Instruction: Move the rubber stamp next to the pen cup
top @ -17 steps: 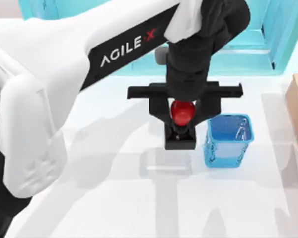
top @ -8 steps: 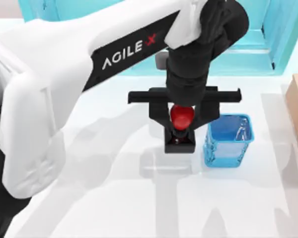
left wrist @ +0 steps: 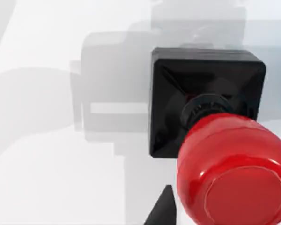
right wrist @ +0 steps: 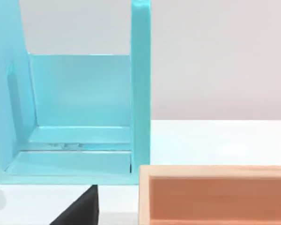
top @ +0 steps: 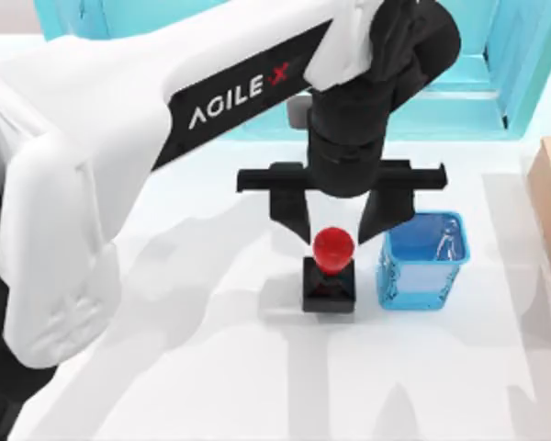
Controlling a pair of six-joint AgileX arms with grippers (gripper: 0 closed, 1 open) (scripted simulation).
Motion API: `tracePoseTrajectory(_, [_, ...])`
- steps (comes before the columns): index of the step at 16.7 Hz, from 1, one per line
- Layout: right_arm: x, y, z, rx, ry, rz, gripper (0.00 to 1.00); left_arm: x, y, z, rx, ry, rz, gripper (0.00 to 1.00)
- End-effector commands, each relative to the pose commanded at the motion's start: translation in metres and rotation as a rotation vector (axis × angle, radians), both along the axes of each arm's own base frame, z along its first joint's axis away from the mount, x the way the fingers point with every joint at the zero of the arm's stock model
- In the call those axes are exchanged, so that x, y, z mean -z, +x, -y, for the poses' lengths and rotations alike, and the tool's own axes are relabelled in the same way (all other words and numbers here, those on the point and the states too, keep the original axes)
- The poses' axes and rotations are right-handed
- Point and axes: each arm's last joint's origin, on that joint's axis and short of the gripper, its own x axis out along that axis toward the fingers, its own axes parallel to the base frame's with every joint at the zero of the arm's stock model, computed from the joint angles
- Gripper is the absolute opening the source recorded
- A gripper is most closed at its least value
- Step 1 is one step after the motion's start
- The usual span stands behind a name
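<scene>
You have one rubber stamp with a black square base and glossy red knob (top: 330, 276), one shiny blue translucent square-mouthed pen cup (top: 421, 263), one large cyan shelf unit (top: 441, 87) and one tan wooden open box (right wrist: 215, 194) on one white table (top: 211, 367).

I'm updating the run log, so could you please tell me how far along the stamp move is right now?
Done, it seems: the rubber stamp stands upright on the table, close beside the pen cup on its left. In hand: the left gripper is open above the red knob, fingers spread clear of it. Left: only pulling that arm away. The right arm is parked near the cyan shelf and wooden box.
</scene>
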Motion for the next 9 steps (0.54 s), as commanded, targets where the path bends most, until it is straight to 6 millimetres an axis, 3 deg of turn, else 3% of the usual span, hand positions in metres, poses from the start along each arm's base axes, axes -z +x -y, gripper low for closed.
tracePoseTrajectory(3, [0.0000,0.0000,0.0000,0.000,0.000,0.000,1.00,0.0000,0.0000,0.0000,0.000,0.000,0.000,0.98])
tracePoseTrajectory(9, [0.0000,0.0000,0.0000,0.000,0.000,0.000,1.00,0.0000,0.0000,0.0000,0.000,0.000,0.000,1.00])
